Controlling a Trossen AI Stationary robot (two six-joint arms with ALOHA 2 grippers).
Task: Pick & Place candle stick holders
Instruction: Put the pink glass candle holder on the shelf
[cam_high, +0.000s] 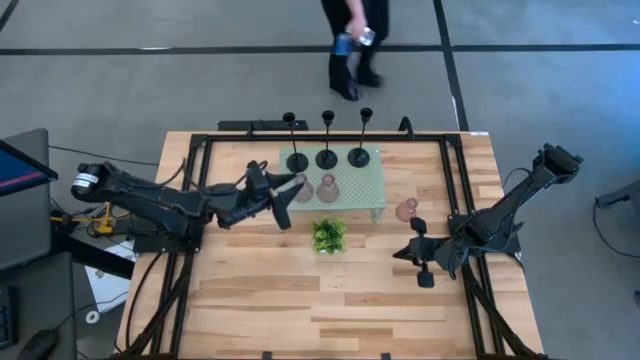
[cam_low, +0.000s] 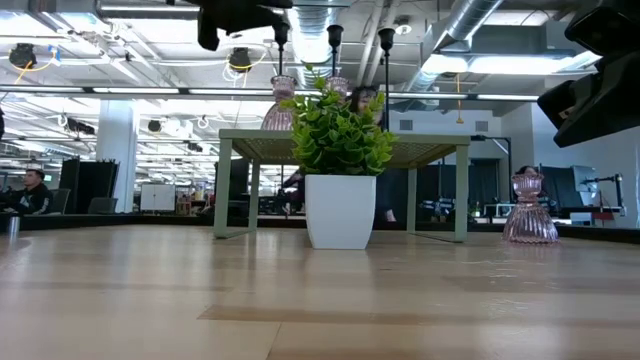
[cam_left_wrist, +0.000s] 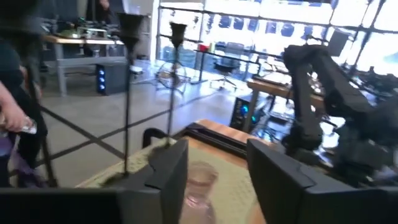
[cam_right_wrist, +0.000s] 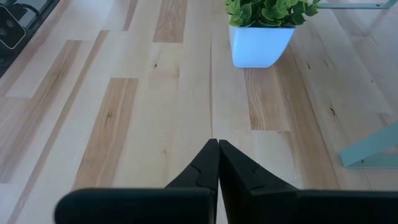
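Left end effector (cam_high: 290, 187) is at the left edge of the mint-green stand (cam_high: 372, 196), jaws apart above the left pink glass holder (cam_high: 304, 188) on the stand top; no contact. Second pink holder (cam_high: 328, 188) sits just right of it. Three black holders (cam_high: 327, 157) line the stand's far edge. Third pink holder (cam_high: 406, 209) is on the surface right of the stand, just beyond the right end effector (cam_high: 421, 252), which is closed, empty. Plant (cam_high: 328, 235) near of stand.
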